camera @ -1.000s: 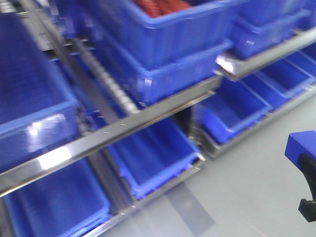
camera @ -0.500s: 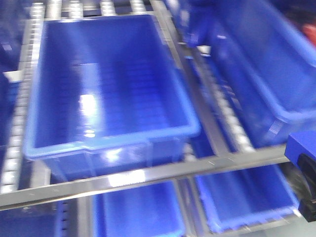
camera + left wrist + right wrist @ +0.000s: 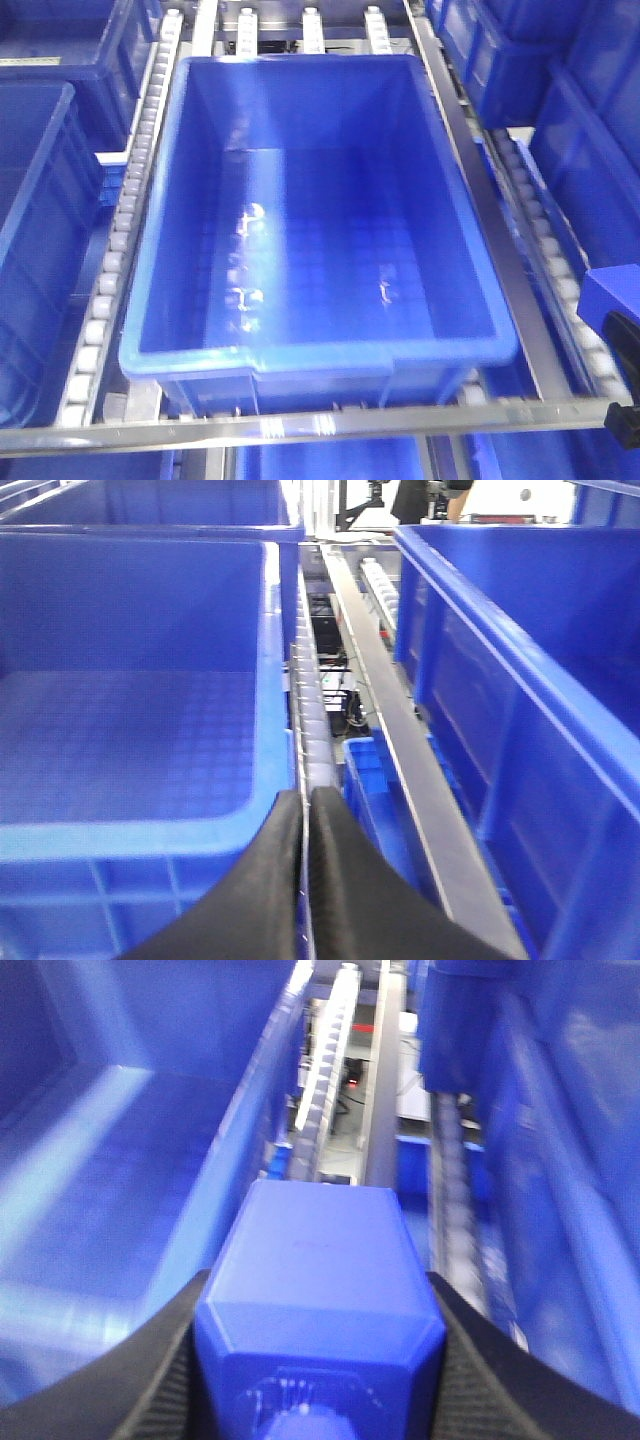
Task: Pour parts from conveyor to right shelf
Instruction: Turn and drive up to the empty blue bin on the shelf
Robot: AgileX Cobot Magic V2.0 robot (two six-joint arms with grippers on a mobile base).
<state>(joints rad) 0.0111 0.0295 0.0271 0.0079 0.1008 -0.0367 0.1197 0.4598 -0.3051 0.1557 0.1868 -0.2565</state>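
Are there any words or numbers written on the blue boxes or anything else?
None can be read.
The bin, the shelf and the block in the right fingers bear no writing.
The far clutter in the wrist views is too blurred to tell.

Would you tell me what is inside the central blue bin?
The bin holds nothing visible: bare gridded floor with glare. Its near inner wall hides behind the rim.
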